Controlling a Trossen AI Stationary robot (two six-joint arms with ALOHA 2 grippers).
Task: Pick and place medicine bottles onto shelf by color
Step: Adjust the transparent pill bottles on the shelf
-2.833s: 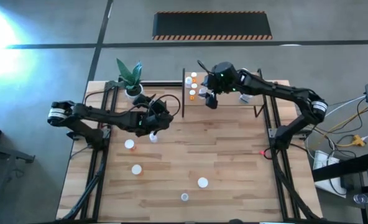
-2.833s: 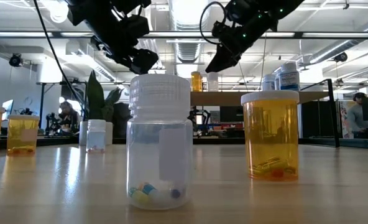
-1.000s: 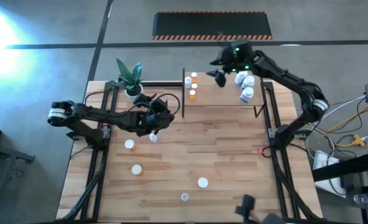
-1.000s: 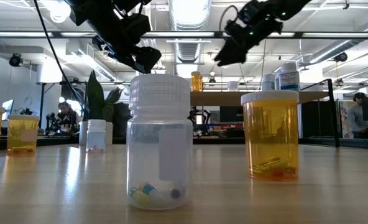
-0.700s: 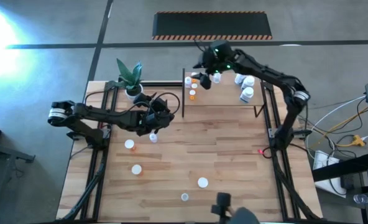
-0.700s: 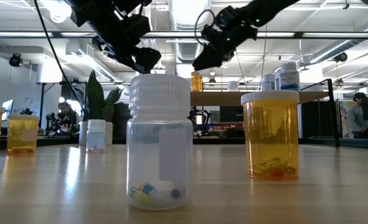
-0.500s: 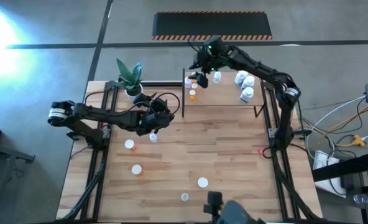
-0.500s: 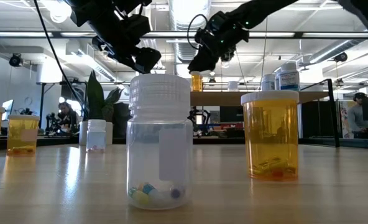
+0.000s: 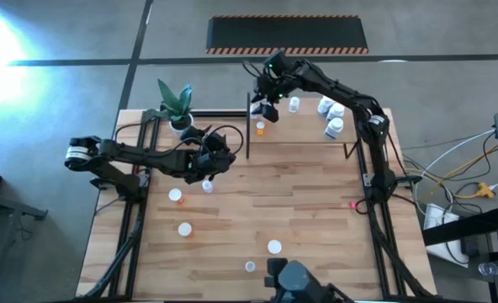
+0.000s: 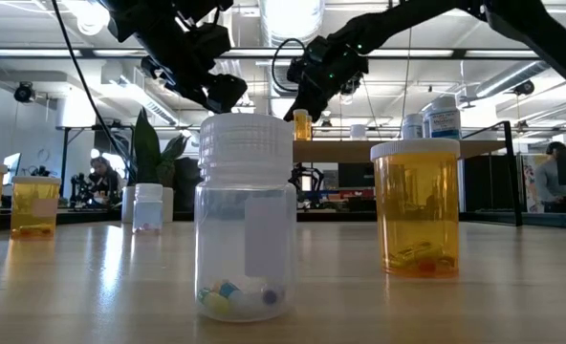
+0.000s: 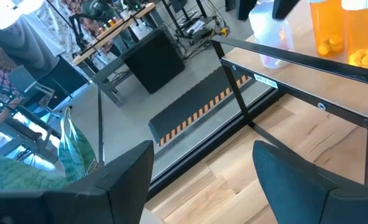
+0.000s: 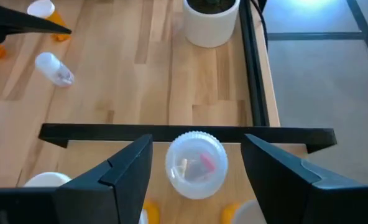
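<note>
The left gripper (image 9: pixel 205 172) hangs high over the bench (image 9: pixel 308 210), near the shelf's (image 9: pixel 304 133) left post, fingers spread and empty; a clear bottle (image 9: pixel 208 187) lies just beside it. The potted plant (image 9: pixel 176 105) stands left of the shelf. Five medicine bottles sit loose on the bench. The right gripper (image 9: pixel 268 108) hovers over the shelf's left end, fingers spread around a clear-bodied bottle (image 12: pixel 196 163), contact unclear. Three white bottles (image 9: pixel 331 118) cluster at the shelf's right end.

A potted plant (image 9: pixel 175 103) in a white pot (image 12: pixel 211 22) stands at the surface's (image 9: pixel 299 210) far left corner. A black mat (image 9: pixel 288 34) with striped edging lies on the floor beyond.
</note>
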